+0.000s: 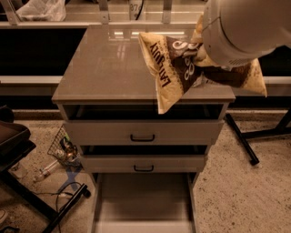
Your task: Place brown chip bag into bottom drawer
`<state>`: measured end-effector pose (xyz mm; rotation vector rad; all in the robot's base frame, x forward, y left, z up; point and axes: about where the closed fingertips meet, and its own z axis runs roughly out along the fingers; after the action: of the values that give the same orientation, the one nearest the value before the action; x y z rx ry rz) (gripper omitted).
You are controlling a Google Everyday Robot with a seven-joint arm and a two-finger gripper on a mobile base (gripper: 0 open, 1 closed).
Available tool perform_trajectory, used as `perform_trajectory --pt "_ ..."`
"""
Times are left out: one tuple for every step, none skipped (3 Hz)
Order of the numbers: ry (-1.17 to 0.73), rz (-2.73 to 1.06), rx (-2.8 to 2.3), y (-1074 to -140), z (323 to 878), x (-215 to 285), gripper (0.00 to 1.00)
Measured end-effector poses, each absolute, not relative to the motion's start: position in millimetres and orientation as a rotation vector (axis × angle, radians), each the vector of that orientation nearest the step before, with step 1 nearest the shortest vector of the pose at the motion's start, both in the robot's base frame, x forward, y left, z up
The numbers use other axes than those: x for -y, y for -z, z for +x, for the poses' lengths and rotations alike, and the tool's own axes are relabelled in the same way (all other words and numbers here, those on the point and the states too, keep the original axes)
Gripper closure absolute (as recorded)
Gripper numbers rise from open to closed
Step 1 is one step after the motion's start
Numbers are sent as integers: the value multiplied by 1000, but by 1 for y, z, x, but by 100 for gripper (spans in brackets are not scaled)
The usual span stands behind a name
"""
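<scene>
gripper: we lose it behind the arm [245, 27], at the bag [173, 75] | bottom drawer [145, 202]: front cut off below

brown chip bag [182, 68]: dark capitals ran sideways along its tan left end; first letters looked like "lay", the rest not legible. white curly lettering on the dark brown middle, partly behind the white arm [245, 27], could not be read. small tag [135, 6] at top edge, behind the cabinet [113, 68]: digits, possibly "87". gripper [203, 68] sat at the bag's middle, mostly hidden by the white arm
</scene>
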<state>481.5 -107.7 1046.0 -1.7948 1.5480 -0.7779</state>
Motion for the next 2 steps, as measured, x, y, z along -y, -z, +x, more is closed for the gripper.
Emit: perform_trajectory --pt "734 -1711 -1613 -1028 470 129 100" --pt "653 -1534 -1774 -965 446 203 100"
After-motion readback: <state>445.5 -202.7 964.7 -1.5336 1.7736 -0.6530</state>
